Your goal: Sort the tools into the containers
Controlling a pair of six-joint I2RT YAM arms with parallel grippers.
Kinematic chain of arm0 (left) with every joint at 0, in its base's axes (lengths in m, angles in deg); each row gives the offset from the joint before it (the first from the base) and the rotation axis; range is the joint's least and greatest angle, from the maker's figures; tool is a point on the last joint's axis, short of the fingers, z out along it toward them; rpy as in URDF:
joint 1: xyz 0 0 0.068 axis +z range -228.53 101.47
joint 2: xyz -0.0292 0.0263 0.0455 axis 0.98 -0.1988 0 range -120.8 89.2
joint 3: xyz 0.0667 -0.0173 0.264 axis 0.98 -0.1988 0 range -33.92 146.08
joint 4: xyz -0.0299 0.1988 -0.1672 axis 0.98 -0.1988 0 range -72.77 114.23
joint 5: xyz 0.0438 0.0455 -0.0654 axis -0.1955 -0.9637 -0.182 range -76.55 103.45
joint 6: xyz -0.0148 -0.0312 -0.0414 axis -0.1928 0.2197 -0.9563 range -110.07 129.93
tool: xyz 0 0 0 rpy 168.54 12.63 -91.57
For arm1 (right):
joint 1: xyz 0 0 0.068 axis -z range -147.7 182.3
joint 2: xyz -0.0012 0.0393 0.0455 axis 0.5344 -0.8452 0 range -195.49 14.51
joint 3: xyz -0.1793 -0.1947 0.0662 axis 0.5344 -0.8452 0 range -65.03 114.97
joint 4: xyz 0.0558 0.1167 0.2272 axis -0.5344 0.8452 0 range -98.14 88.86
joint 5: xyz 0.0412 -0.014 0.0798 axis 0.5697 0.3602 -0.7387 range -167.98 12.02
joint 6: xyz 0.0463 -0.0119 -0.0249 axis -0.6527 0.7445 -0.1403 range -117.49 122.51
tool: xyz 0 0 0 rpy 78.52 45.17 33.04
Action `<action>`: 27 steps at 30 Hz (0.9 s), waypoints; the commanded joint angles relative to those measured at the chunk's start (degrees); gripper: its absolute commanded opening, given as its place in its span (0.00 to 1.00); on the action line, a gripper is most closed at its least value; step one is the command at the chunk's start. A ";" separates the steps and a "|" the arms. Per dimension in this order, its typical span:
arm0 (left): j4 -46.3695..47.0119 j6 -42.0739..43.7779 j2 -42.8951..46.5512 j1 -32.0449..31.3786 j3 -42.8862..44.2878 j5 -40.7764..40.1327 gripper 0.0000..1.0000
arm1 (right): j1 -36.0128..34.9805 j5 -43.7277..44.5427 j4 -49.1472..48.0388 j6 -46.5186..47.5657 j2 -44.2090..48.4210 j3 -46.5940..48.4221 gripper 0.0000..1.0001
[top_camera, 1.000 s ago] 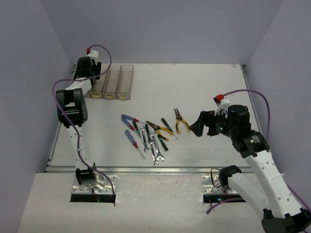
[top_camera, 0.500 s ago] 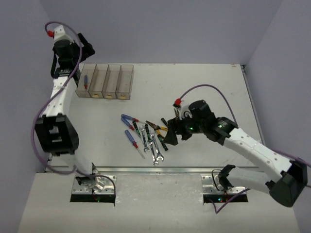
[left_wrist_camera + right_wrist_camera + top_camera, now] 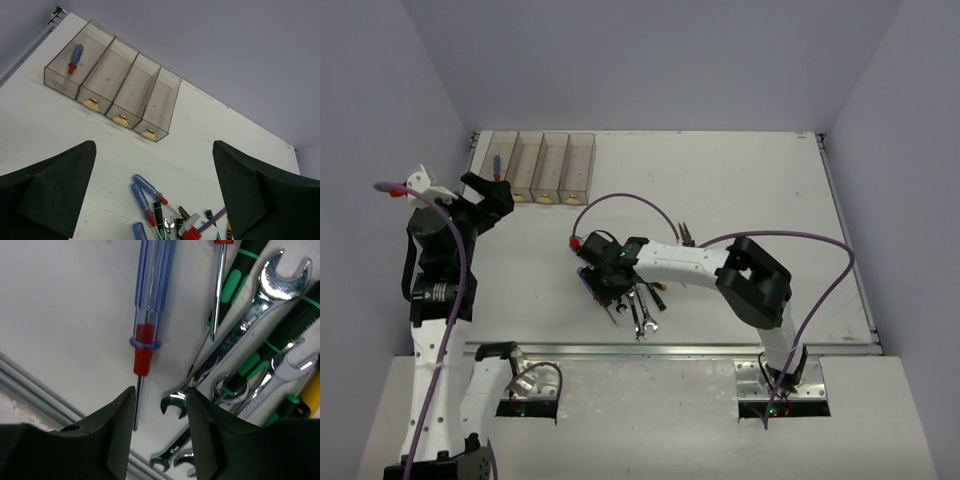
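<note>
While one blue-handled screwdriver [image 3: 76, 54] already lay in the end bin [image 3: 56, 75] of the row, you held the left gripper [image 3: 153, 145] wide apart and empty and the right gripper [image 3: 160, 395], fingers half apart and clamping nothing, over the pile of unsorted tools [image 3: 250, 325] on the table [image 3: 50, 315].

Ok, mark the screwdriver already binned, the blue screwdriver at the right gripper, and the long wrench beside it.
Binned screwdriver [image 3: 76, 52]: left wrist view, blue handle.
Blue screwdriver [image 3: 144, 347]: right wrist view, red collar.
Wrench [image 3: 240, 332]: right wrist view, mid shaft.
</note>
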 commanded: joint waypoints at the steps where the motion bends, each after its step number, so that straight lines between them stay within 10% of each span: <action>1: -5.07 2.82 4.72 -2.17 -0.69 -5.53 1.00 | -0.86 2.98 3.58 -1.28 -4.45 7.42 0.46; 14: -2.70 4.12 4.91 -2.25 -7.26 -1.12 1.00 | -2.26 2.99 4.02 -2.59 -12.63 11.64 0.40; 27: 3.27 -5.81 5.60 -2.17 -18.43 13.95 1.00 | -2.46 3.26 -0.34 -2.43 -10.29 8.33 0.00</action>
